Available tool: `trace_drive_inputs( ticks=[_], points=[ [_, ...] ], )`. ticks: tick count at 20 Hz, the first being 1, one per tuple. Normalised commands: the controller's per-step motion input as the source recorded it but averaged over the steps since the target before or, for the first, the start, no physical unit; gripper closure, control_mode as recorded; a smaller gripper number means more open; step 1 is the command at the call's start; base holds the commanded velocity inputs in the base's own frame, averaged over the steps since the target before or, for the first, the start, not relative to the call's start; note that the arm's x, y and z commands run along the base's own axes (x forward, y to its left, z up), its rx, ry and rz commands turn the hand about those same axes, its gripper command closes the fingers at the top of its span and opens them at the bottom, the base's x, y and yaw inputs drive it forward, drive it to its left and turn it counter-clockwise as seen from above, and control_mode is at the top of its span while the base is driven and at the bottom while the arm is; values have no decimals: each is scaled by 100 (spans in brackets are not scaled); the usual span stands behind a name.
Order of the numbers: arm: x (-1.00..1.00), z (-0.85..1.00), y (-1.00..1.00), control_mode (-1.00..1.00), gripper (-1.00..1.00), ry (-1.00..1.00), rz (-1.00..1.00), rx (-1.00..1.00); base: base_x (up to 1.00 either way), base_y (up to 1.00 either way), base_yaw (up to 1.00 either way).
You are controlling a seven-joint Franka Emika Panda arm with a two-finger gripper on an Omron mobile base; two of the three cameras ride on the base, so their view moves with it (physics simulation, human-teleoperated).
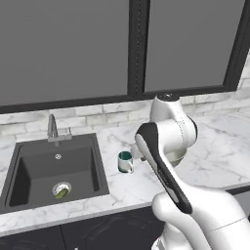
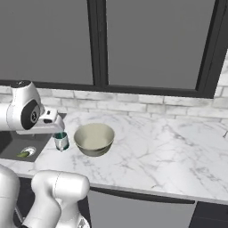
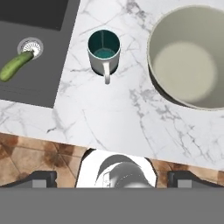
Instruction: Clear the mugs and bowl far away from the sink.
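- The gripper (image 3: 112, 179) hangs above the front edge of the counter, its two dark fingertips (image 3: 41, 178) spread as wide as they go, with nothing between them.
- Under the fingertips in the hand view lies a strip of brown tiled floor (image 3: 26, 153), just beyond the counter's edge.
- The marble counter (image 3: 109, 113) is white with grey veins; it carries the mug and the bowl side by side, apart from each other.
- The white mug (image 3: 104, 52) with the dark teal inside stands upright on the counter just beside the sink, its handle turned toward the counter's front edge. From the left base view it (image 1: 125, 161) sits right of the basin, near the arm; from the right base view it (image 2: 61, 140) sits left of the bowl.
- The bowl (image 3: 192, 61) is wide, pale beige with a creamy inside, upright and empty, on the side of the mug away from the sink. In the right base view it (image 2: 94, 139) stands clear on open marble.
- The sink (image 1: 53, 168) is a dark grey basin sunk into the counter; a round silver drain (image 3: 30, 46) sits in its floor.
- A green cucumber (image 3: 15, 65) lies in the basin with one end touching the drain.
- A steel faucet (image 1: 52, 129) rises at the back rim of the sink.
- Behind it runs a pale brick backsplash (image 2: 147, 104), and above that large dark-framed windows (image 1: 136, 46).
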Motion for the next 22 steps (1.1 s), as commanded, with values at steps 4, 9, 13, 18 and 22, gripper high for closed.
trace_drive_inputs(
  ticks=[4,9,13,18,22],
  points=[
    [0,-31,0,-100,-100,0,0,-2,0,0,0],
    [0,-37,0,-100,-100,0,0,0,0,0,0],
    [1,-24,3,-100,-100,0,0,0,0,0,0],
    [3,-6,12,-100,-100,-2,0,0,0,0,0],
    [5,-16,6,-100,-100,-7,0,0,0,0,0]
  ],
)
